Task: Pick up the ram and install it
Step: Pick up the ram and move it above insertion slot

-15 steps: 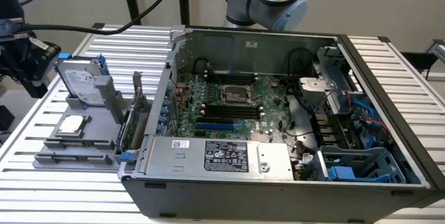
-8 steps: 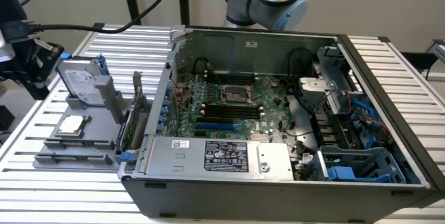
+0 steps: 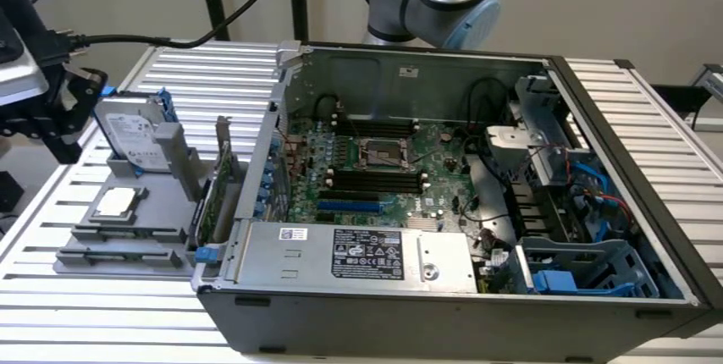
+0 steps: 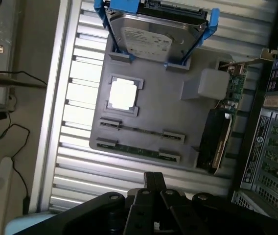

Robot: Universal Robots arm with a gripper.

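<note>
- The ram lies on its long edge in the outermost holder of the grey tray, a thin green strip caught at each end by a small grey clip. Nothing is gripping it.
- A second, darker strip sits in the holder just beside it. I cannot tell whether that is another stick, so I would aim for the green one.
- My gripper hovers above the tray's near edge, close to the ram but apart from it, with its fingers pressed together and holding nothing.
- As I judge it, the step in hand is the approach. To do it well I would spread the fingers before descending and turn the wrist so the pads face the stick's flat sides.
- I would come down on the middle of the stick, between the two clips, so that neither finger lands on a clip or on the neighbouring strip.
- A thin board like this will probably twist if it is grabbed off-centre.
- Farther out on the tray are the processor chip, the hard drive and the expansion card, all well away from my line of descent.
- The open computer case stands beside the tray, its black slots bare.
</note>
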